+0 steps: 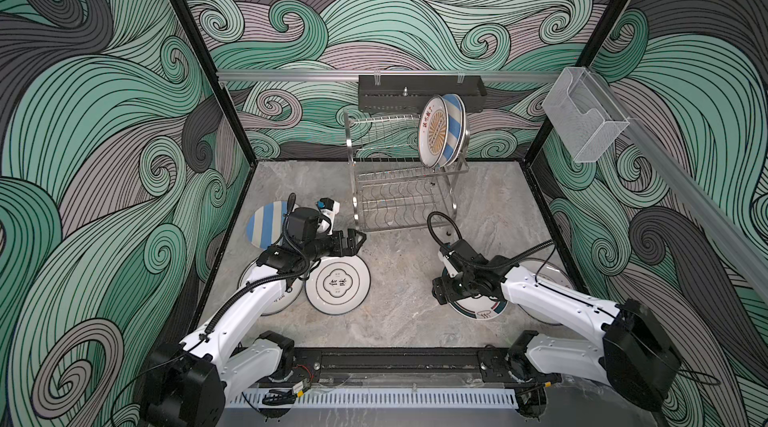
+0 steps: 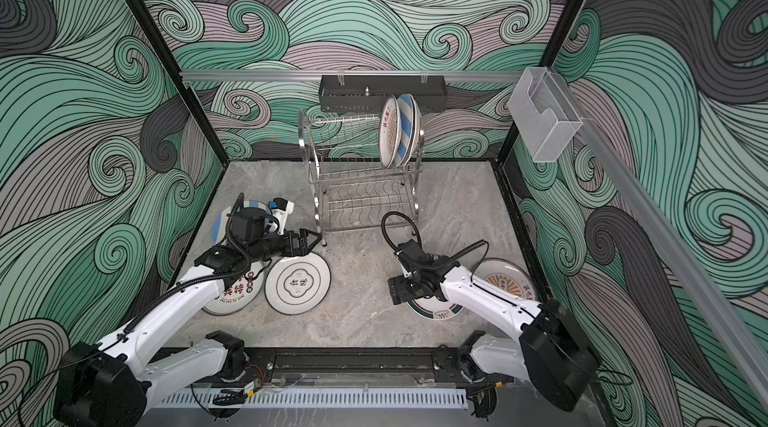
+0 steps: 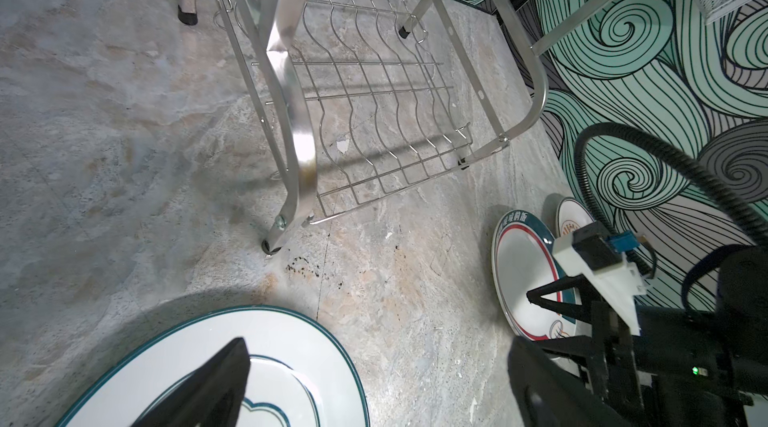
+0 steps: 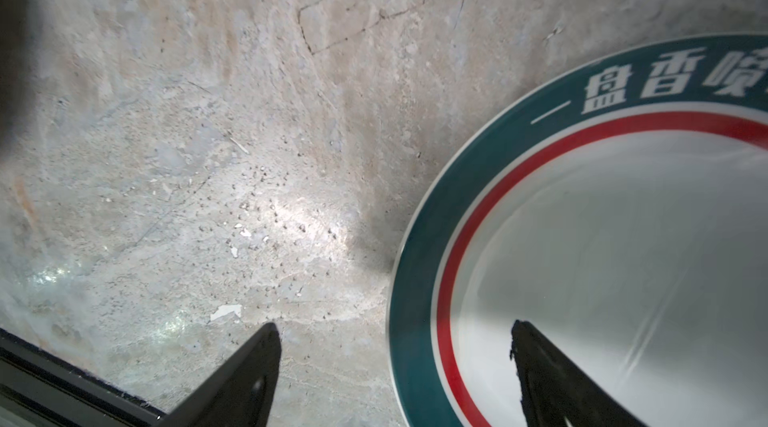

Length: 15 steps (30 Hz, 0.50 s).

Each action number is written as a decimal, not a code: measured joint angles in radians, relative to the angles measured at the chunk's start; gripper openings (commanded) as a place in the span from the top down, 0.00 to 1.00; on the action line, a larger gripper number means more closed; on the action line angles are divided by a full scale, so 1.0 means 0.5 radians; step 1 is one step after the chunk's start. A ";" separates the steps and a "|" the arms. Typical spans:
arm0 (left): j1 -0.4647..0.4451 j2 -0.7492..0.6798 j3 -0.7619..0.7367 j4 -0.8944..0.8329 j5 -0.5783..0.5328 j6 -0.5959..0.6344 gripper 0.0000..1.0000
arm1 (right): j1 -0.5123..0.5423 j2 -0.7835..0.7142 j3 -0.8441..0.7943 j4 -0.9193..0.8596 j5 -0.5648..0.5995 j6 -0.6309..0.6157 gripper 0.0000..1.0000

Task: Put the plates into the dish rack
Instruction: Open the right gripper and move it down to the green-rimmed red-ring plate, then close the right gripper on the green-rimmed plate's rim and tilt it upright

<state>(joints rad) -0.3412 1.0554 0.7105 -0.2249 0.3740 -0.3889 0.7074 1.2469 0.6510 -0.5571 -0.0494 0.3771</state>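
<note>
- Right gripper (image 4: 395,331): jaws wide apart, nothing clamped. The rim of the green-rimmed plate (image 4: 582,238) is straddled, with one finger over bare table and one over the well.
- Left gripper (image 1: 356,243): jaws apart, empty, hung over the far edge of the white character plate (image 1: 337,285), near the rack's front leg.
- Dish rack (image 1: 399,179): placed back-centre. A sunburst plate (image 1: 432,134) and a striped plate (image 1: 454,129) are already stood on edge at the right end of the upper tier. The lower tier is seen empty.
- Also lying flat: flat striped plate (image 1: 264,223), red-lettered plate (image 2: 241,296) partly under the left arm, and flat sunburst plate (image 2: 505,279) partly under the right arm.
- Handling, as judged: glazed ceramic, so stiff, brittle and slick, and fairly heavy for a two-finger pinch. The rim is the only hold, and little gap is expected beneath it while the plate lies flat. A firm pinch across the lip is called for, and swing about the pinch is to be expected once it is lifted.
- Surface: table (image 1: 399,329) is hard and stone-look, and is seen scuffed and chipped in the right wrist view. No cushioning is expected on a drop.
- Room: boxed in by wave-patterned walls (image 1: 104,154). A black perforated tray (image 1: 419,93) is hung just behind the rack top, and a white mesh box (image 1: 584,125) is mounted on the right rail.
</note>
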 measured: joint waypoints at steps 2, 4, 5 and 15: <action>0.000 0.000 -0.015 0.001 0.000 -0.002 0.02 | 0.000 0.041 0.000 0.030 -0.007 -0.005 0.13; 0.000 0.001 -0.027 0.000 0.000 -0.004 0.01 | 0.000 0.080 0.000 0.071 -0.013 -0.006 0.13; 0.000 0.002 -0.031 0.000 0.001 -0.006 0.01 | 0.000 0.105 0.000 0.093 -0.022 -0.006 0.13; 0.000 0.003 -0.031 0.013 0.010 -0.032 0.01 | -0.002 0.349 0.122 0.212 -0.141 -0.027 0.14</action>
<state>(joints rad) -0.3412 1.0569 0.6952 -0.2184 0.3790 -0.4049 0.7067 1.4212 0.7120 -0.4511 -0.1200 0.3634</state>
